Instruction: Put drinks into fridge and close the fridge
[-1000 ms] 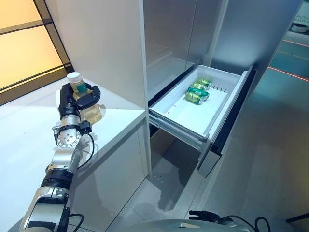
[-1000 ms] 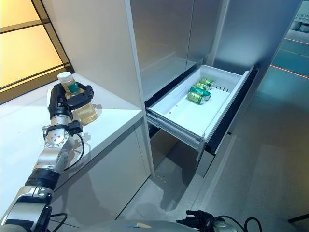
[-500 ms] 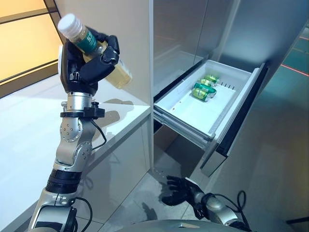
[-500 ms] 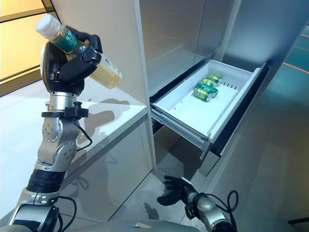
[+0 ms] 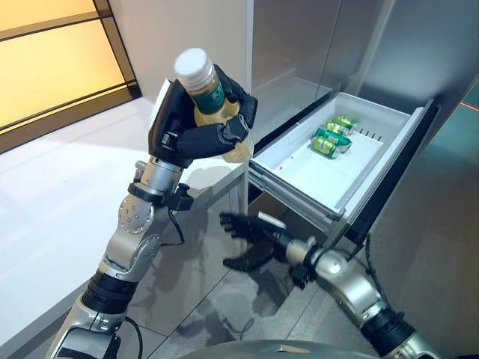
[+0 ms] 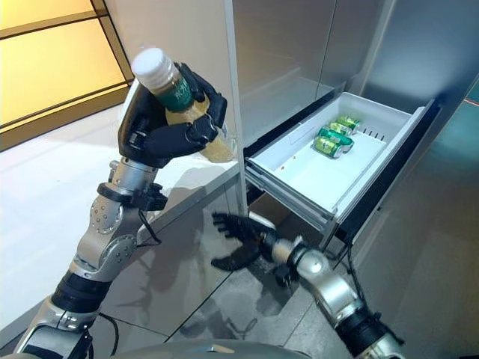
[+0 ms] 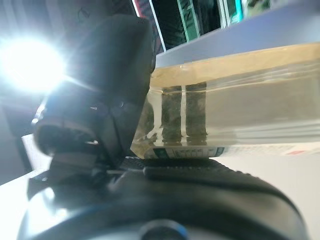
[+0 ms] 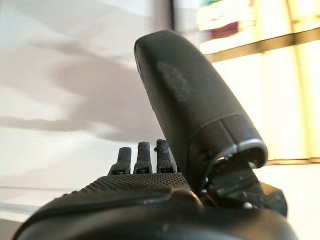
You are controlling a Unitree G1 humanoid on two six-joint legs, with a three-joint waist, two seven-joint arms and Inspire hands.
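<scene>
My left hand [image 5: 196, 133] is shut on a bottle [image 5: 207, 96] of pale yellow drink with a white cap and green label, held tilted in the air above the white counter's [image 5: 67, 187] front corner, beside the fridge. The bottle also shows in the left wrist view [image 7: 240, 100], with the fingers curled round it. The fridge's white drawer [image 5: 314, 170] stands pulled open to the right, with green cans [image 5: 329, 140] lying at its far end. My right hand [image 5: 251, 239] is open, fingers spread, low in front of the counter and left of the drawer.
The counter's white side panel [image 5: 202, 254] drops to a grey tiled floor [image 5: 247, 314]. The fridge's tall grey doors [image 5: 314, 45] rise behind the drawer. A yellow lit wall [image 5: 52, 60] runs behind the counter.
My left hand has carried the bottle right and higher, toward the fridge. My right hand has risen from near the floor up in front of the counter. The camera has shifted too.
</scene>
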